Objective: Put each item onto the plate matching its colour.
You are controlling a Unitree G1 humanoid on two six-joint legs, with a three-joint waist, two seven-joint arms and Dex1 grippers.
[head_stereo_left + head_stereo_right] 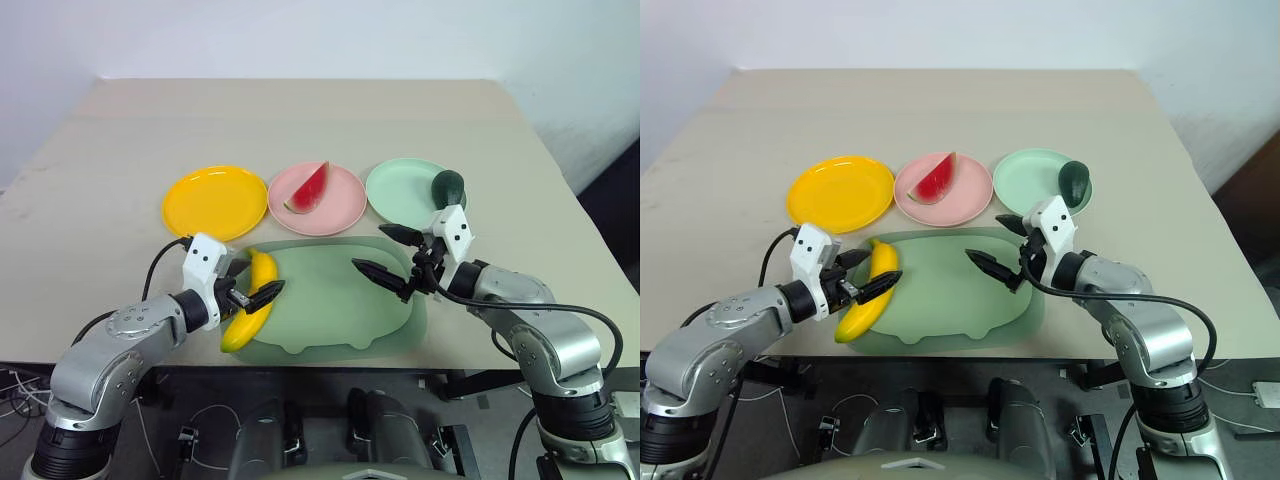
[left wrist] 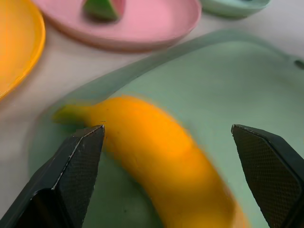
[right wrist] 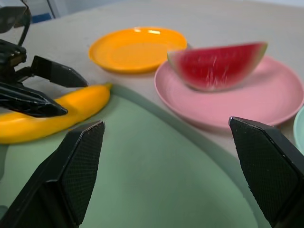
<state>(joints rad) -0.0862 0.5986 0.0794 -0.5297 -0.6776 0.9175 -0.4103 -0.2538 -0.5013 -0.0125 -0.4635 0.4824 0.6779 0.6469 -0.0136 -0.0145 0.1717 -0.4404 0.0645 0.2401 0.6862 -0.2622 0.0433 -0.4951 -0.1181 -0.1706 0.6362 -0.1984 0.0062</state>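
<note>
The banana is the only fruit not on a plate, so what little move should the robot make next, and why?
Probably close the left gripper on the banana. Its open fingers already sit on either side of the fruit, which lies at the edge of the green mat. The yellow plate waits bare; the watermelon and avocado are already on theirs.

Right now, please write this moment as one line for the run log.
watermelon: on pink plate | avocado: on green plate | banana: on mat | yellow plate: empty | left gripper: open astride banana | right gripper: open, empty
</note>
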